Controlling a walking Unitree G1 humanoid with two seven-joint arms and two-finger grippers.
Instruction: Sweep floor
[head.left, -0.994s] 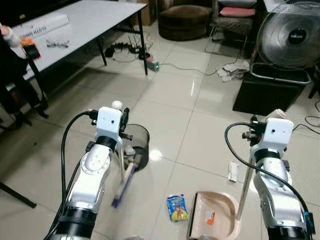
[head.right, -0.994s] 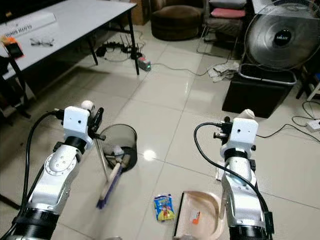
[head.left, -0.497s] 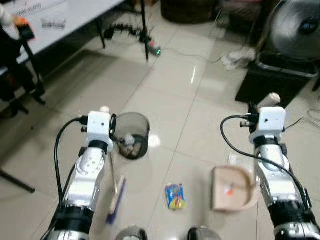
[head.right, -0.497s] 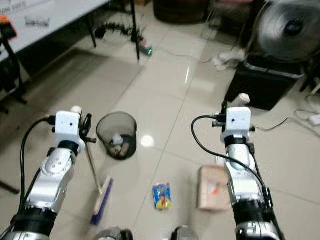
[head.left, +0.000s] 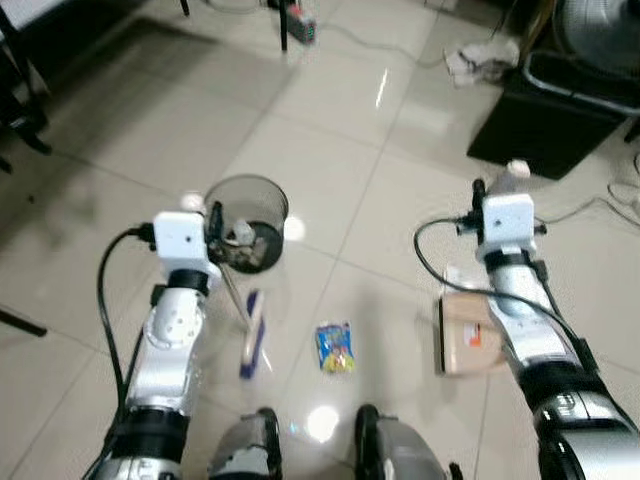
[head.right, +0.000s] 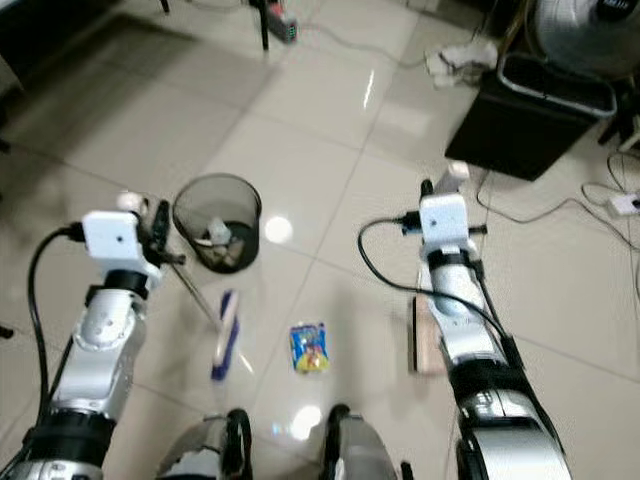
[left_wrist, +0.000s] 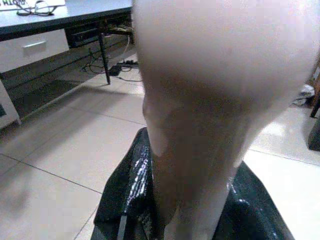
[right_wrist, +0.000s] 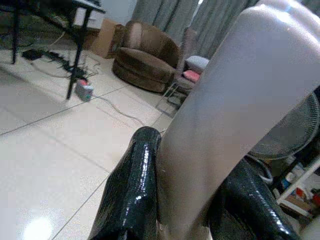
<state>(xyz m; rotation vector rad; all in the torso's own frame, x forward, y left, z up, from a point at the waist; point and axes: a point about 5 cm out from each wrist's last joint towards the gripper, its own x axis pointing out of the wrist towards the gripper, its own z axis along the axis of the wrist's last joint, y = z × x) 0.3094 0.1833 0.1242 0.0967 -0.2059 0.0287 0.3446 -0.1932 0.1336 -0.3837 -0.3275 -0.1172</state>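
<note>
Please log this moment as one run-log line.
left pincer: shut on broom | right pincer: shut on dustpan | snack packet: unswept

Head stereo pair: we look steeply down at tiled floor (head.left: 330, 170); both eyes share wire bin (head.left: 246, 222), snack packet (head.right: 309, 347). Wrist cams: v. close along black fingers (right_wrist: 131, 190), facing room, pale handles blocking centre.

- Silver-grey segmented arms, each ending in a white boxy wrist block.
- A black cable loops from each block.
- Glossy black fingers (right_wrist: 131, 190) on each hand.
</note>
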